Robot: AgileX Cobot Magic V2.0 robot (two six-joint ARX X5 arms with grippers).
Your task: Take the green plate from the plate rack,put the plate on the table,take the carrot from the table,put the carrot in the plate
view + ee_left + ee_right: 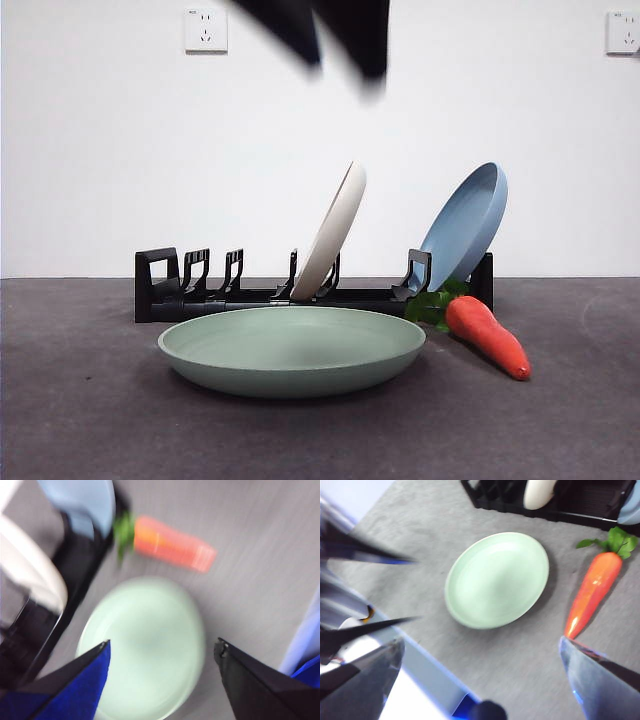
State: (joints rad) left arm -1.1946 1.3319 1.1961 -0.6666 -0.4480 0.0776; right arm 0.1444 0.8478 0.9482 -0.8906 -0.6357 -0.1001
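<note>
The green plate (290, 345) lies flat on the table (100, 420) in front of the plate rack (160, 290). The carrot (490, 338) lies on the table just right of the plate, its leaves toward the rack. My left gripper (162, 645) is open and empty above the plate (145, 625), its view blurred; the black blurred tips at the top of the front view (340, 62) match it. My right gripper (481, 641) is open and empty, high above the table, with the plate (497, 577) and carrot (594, 591) below it.
A cream-white plate (335, 228) and a blue plate (468, 222) stand tilted in the rack. The carrot's leaves touch the rack's right end below the blue plate. Bare table lies left of and in front of the green plate.
</note>
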